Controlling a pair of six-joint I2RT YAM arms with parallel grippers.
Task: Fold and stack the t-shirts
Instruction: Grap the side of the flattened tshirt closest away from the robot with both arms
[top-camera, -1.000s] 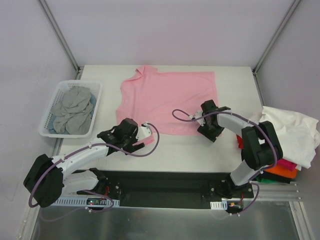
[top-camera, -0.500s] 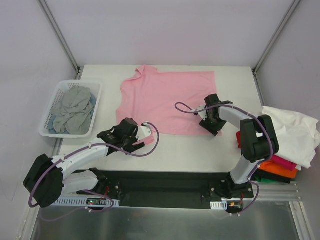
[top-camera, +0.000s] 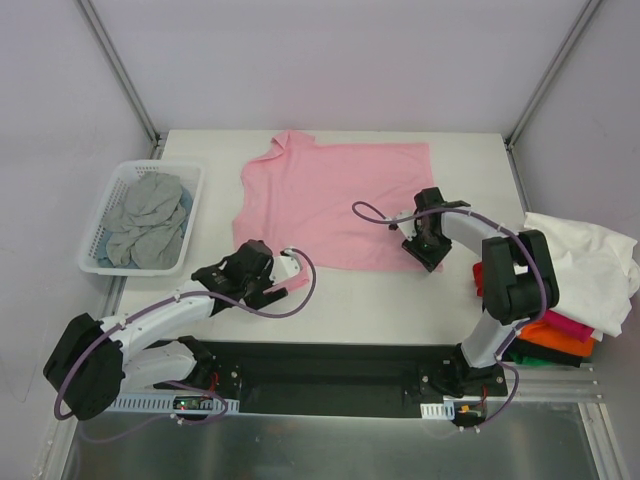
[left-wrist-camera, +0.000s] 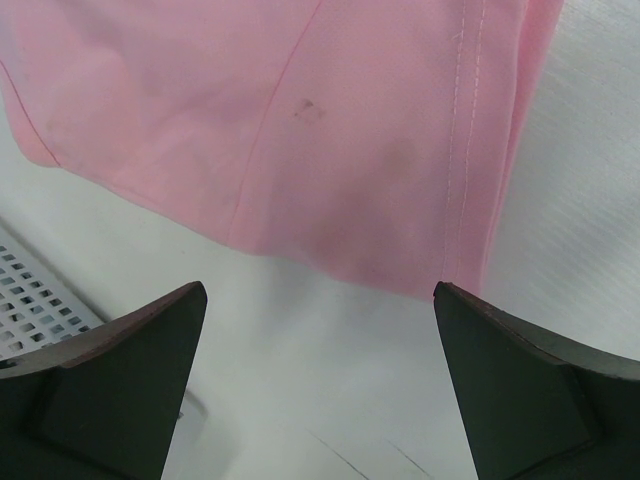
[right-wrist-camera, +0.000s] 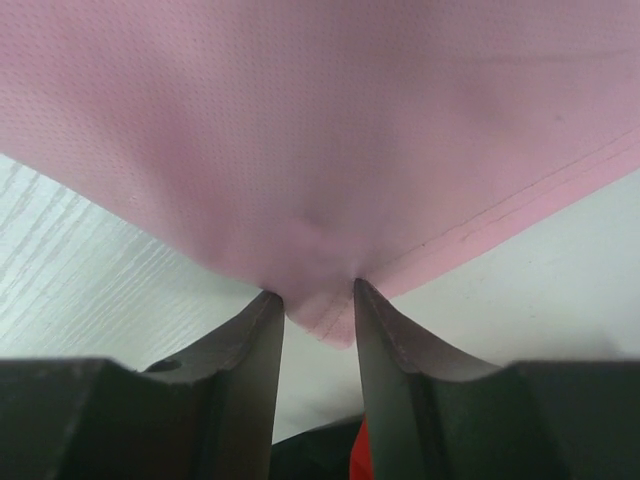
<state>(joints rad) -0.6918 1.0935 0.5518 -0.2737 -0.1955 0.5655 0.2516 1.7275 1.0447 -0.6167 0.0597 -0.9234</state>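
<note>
A pink shirt (top-camera: 335, 200) lies spread flat on the white surface (top-camera: 380, 300), towards its far side, with the collar end to the left and the hem to the right. The right tool (top-camera: 430, 258) is down at the shirt's near right corner. In the right wrist view its two dark fingers (right-wrist-camera: 255, 350) stand close together with that corner lying between them; the cloth puckers just above the tips, and this tool is still closing on the pink shirt. The hem's stitching runs off to the right of the fingertips, and bare surface shows on both sides of it. The left tool (top-camera: 292, 275) sits near the shirt's near left corner, just short of the cloth, and is released, with its fingers (left-wrist-camera: 130, 380) spread wide and nothing between them. The left wrist view shows the shirt's edge lying just ahead of those fingers, with a few faint darker marks on the cloth. A white lattice basket (top-camera: 100, 225) stands at the left edge of the surface, holding crumpled grey shirts (top-camera: 150, 220). Off the right edge, a loose white shirt (top-camera: 585, 265) drapes over a stack with magenta (top-camera: 570, 325) and orange (top-camera: 565, 345) shirts showing beneath it.
</note>
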